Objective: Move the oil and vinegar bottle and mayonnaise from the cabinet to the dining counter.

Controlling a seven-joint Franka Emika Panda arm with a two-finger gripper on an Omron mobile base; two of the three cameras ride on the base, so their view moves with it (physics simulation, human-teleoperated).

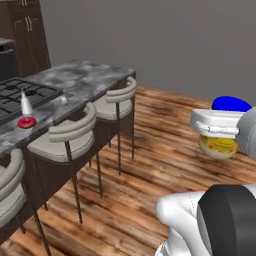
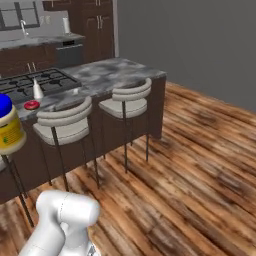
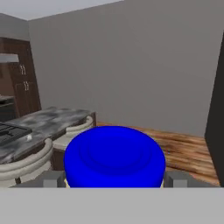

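My gripper (image 1: 216, 126) is shut on the mayonnaise (image 1: 218, 146), a yellowish jar with a blue lid. It holds the jar in the air over the wooden floor, to the right of the stools. The jar also shows at the left edge of the right base view as mayonnaise (image 2: 7, 131), and its blue lid (image 3: 114, 155) sits between the grey fingertips (image 3: 176, 178) in the hand view. The off-white oil and vinegar bottle (image 1: 26, 104) (image 2: 37, 90) stands upright on the dining counter (image 1: 87, 80) (image 2: 112, 72), beside the black cooktop (image 1: 20, 95). Which dark cabinet at the back is the task's cabinet, I cannot tell.
A pink donut (image 1: 26, 122) (image 2: 31, 105) lies on the counter just in front of the bottle. Three grey stools (image 1: 67, 137) line the counter's near side. Dark brown cabinets (image 2: 97, 25) and a wall counter (image 2: 35, 42) stand at the back. Wooden floor (image 2: 200, 165) stretches to the right.
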